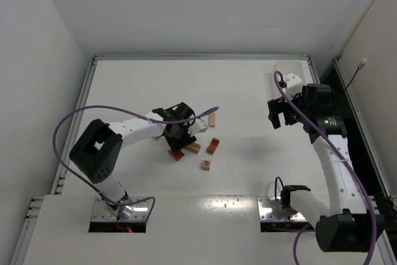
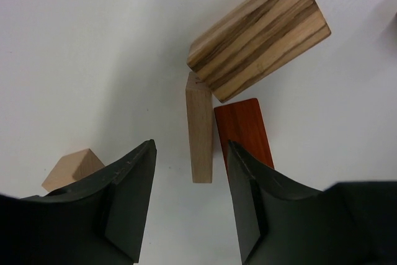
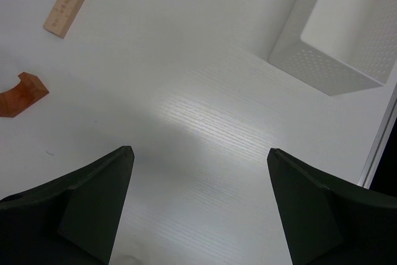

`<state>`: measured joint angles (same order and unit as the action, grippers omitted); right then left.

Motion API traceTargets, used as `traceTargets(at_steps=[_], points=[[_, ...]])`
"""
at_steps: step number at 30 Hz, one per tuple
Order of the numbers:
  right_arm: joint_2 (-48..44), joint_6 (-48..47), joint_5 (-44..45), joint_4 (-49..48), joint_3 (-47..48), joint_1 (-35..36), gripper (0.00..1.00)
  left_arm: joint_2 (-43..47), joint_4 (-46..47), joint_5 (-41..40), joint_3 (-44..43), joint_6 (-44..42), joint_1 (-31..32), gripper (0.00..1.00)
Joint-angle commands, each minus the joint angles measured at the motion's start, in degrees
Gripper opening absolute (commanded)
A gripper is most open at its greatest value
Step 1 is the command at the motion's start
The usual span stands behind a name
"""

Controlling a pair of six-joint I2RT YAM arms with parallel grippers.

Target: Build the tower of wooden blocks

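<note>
Tan block [image 2: 200,122] points lengthwise from left gripper [image 2: 191,145] — jaws half-spread, empty; right gripper [image 3: 200,151] wide

Streaked block [image 2: 257,35]: unfinished wood, dark grain. Red block [image 2: 245,130]: smooth, stained wood. Surface [image 3: 205,153]: matt white, finely ribbed. Tray [image 3: 310,54]: white, perforated plastic.

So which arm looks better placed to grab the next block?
Left, I'd guess. The left gripper, open, hangs right over the blocks, a tan slat just below. The right gripper, also open, is far off near the tray.
</note>
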<state>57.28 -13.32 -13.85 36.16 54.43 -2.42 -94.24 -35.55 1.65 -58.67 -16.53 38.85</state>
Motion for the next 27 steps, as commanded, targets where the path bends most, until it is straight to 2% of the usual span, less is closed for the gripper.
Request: traceTargets(at_steps=[1,4,7,10,14,16,17,18,19,20,21,22,24,27], points=[[-0.9,-0.4,-0.1,-1.1,-0.1,0.3,0.86,-1.0,2.3,0.3,-1.8,-1.6,-1.0,0.46],[-0.9,-0.4,-0.1,-1.1,-0.1,0.3,0.86,-2.5,2.9,0.3,-2.3,-2.2,-1.6,0.46],[-0.9,-0.4,0.4,-1.1,-0.1,-0.2,0.86,-3.8,2.9,1.5,-2.8,-2.2,-2.2,0.40],[-0.9,-0.4,0.9,-1.1,-0.1,-0.2,0.86,-3.8,2.9,1.5,-2.8,-2.2,-2.7,0.01],[-0.9,-0.4,0.9,-1.1,-0.1,-0.2,0.86,-0.3,-0.6,4.4,-6.0,0.2,-7.3,0.00],[-0.9,0.1,0.9,-1.7,-0.6,-0.2,0.86,1.1,-2.2,7.4,-8.8,6.5,-10.6,0.00],[-0.9,0.1,0.9,-1.7,-0.6,-0.2,0.86,1.1,-3.0,13.6,-12.3,9.6,-13.0,0.00],[-0.9,0.7,0.4,-2.2,-0.6,-0.2,0.86,1.7,-3.6,17.7,-13.9,12.6,-18.3,0.00],[-0.4,1.2,0.4,-2.2,-0.6,-0.2,0.86,1.7,-2.7,26.7,-15.7,19.0,-23.2,0.00],[-0.4,1.2,0.4,-2.2,-0.6,-0.2,0.86,1.7,-2.7,26.8,-15.8,22.2,-23.3,0.00],[-0.4,1.9,-0.1,-2.2,-0.6,-0.2,0.86,0.8,0.6,33.9,-15.8,25.0,-24.9,0.00],[0.1,2.7,-0.1,-2.2,-0.6,-0.2,0.86,-0.1,2.2,37.2,-15.2,29.2,-26.7,0.00],[0.8,3.2,-1.4,-2.2,-0.6,-0.2,0.86,-5.2,3.3,45.8,-16.1,30.6,-26.7,0.00],[2.1,4.4,-3.5,-2.2,0.7,-0.7,0.86,-10.2,8.2,52.6,-15.4,35.9,-26.7,0.00]])
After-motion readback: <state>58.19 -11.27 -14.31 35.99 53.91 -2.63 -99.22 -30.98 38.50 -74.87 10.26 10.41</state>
